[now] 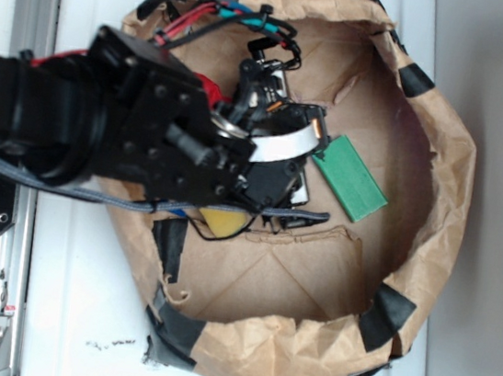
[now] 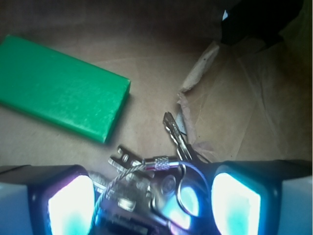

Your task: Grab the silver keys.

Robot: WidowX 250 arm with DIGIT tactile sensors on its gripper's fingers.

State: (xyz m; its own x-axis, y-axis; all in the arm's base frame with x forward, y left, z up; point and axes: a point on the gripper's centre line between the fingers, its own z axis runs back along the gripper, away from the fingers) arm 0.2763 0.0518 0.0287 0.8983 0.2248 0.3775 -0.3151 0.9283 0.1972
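From the exterior view I see the whole workspace: one brown paper enclosure (image 1: 439,176) with rolled walls, patched with black tape (image 1: 385,317), standing on a white table (image 1: 59,311). The arm (image 1: 102,122) enters from the left and covers the middle of the enclosure floor. One green block (image 1: 350,177) lies flat to the right of the arm's end, close to it. One yellow sponge wedge (image 1: 219,223) shows partly below the arm, on the near side. In this view I cannot make out the silver keys; the arm hides them.

The wrist view supplies what the exterior view lacks. The silver keys (image 2: 146,178) lie on the paper floor directly between the two fingers of the gripper (image 2: 154,200), one pad (image 2: 71,205) at left and one at right. I count one bunch: several key blades fan out toward the far side, joined by a thin twisted wire loop with a threaded barrel clasp; the exact number of keys I cannot tell. The jaws stand apart with the bunch in the gap, and neither pad visibly touches the metal. The green block (image 2: 61,90) lies at far left, apart from the keys. The sponge does not appear in this view.

A torn crease in the paper runs just beyond the keys.
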